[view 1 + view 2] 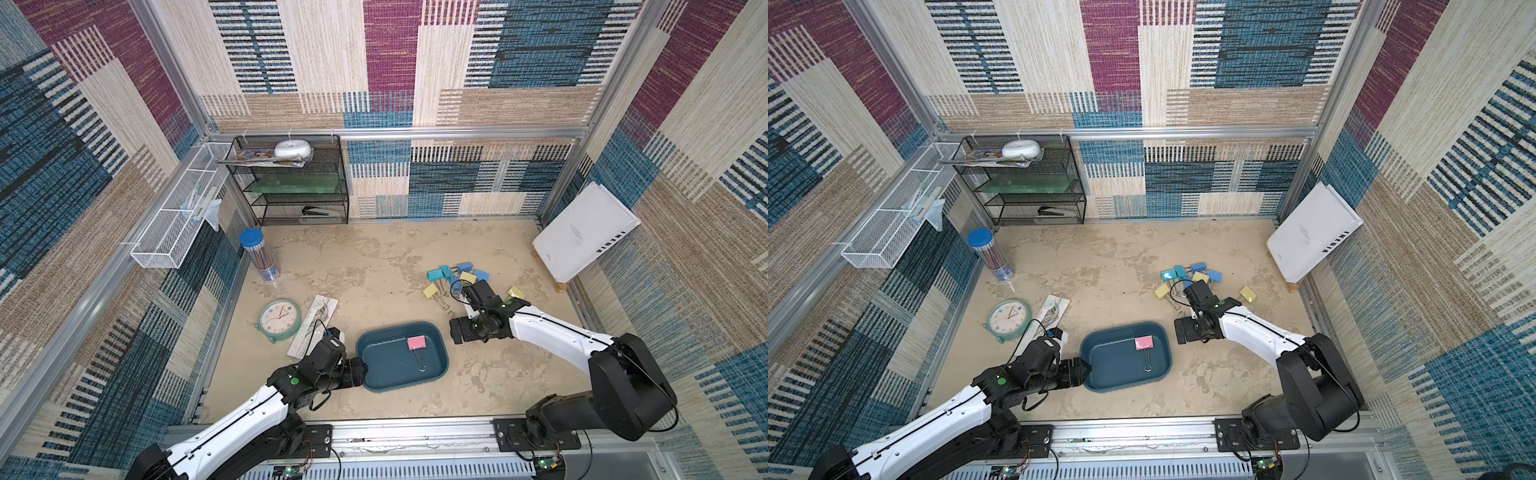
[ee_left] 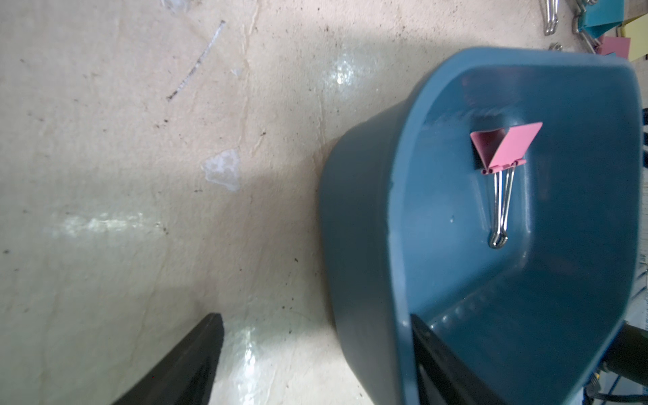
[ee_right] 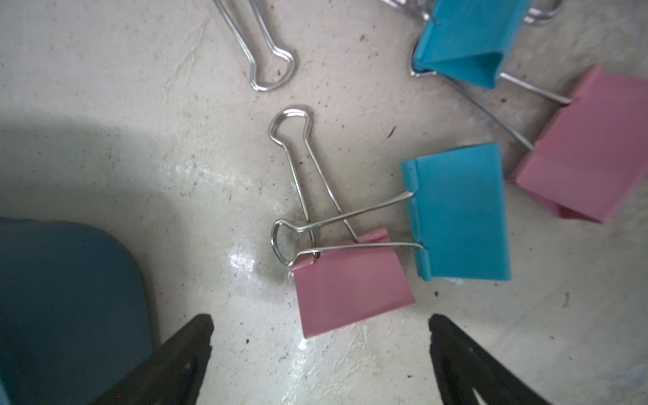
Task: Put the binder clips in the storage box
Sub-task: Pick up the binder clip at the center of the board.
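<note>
The storage box [image 1: 386, 361] [image 1: 1117, 365] sits at the front middle of the table. Inside it lies one pink binder clip [image 1: 417, 343] [image 1: 1144, 343] [image 2: 505, 147]. My left gripper [image 1: 361, 370] [image 1: 1084, 368] [image 2: 315, 333] is open and straddles the box's left wall [image 2: 368, 245], one finger inside and one outside. Several more binder clips [image 1: 457, 274] [image 1: 1192, 274] lie loose to the box's far right. My right gripper [image 1: 457, 330] [image 1: 1183, 330] [image 3: 321, 321] hangs open just above the table, with a pink clip [image 3: 350, 291] in front of its fingertips and a teal clip [image 3: 459, 214] crossing that clip's handles.
A round clock [image 1: 279, 319] and a ruler [image 1: 313, 328] lie left of the box, and a pencil tube [image 1: 259, 255] stands behind them. A black mesh rack [image 1: 291, 183] and a white wire basket [image 1: 178, 220] fill the back left. A white book [image 1: 582, 232] leans at the right wall.
</note>
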Robot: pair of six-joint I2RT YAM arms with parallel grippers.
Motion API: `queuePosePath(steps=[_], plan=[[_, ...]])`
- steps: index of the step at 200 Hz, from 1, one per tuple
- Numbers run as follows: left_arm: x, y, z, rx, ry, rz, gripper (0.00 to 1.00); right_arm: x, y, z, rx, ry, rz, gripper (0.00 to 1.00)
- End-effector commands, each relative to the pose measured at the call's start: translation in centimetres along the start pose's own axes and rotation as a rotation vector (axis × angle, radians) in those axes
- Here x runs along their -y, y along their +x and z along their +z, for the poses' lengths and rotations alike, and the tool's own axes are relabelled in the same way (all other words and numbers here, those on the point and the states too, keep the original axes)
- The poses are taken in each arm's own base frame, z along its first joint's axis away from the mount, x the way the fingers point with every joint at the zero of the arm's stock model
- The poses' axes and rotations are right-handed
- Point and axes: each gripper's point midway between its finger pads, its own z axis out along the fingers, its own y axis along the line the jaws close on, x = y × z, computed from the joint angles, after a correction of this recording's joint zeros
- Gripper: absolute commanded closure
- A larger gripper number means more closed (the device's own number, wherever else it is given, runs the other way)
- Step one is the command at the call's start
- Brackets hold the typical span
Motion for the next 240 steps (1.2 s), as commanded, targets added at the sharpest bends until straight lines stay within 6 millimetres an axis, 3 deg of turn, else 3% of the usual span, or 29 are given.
queuePosePath(steps=[1,56,114,170,240], plan=[[0.1,0.0,0.1,-0.002,0.007,0.014,0.18,-0.7,-0.8,0.2,0.029,-0.039,0.001,0.01],[-0.2,0.2,0.1,-0.003,0.001,0.012,0.18,-1.1,-0.2,1.8,-0.002,-0.062,-0.005,0.02],[-0.3,0.1,-0.1,0.009,-0.001,0.011,0.17,-2.2,0.7,1.8,-0.016,-0.132,0.025,0.09],[-0.3,0.3,0.0,0.000,0.001,0.006,0.17,0.1,0.2,2.0,-0.034,0.013,-0.005,0.04],[-0.4,0.5,0.0,-0.001,0.000,0.002,0.17,-0.9,0.1,2.8,-0.051,-0.035,-0.050,0.05]])
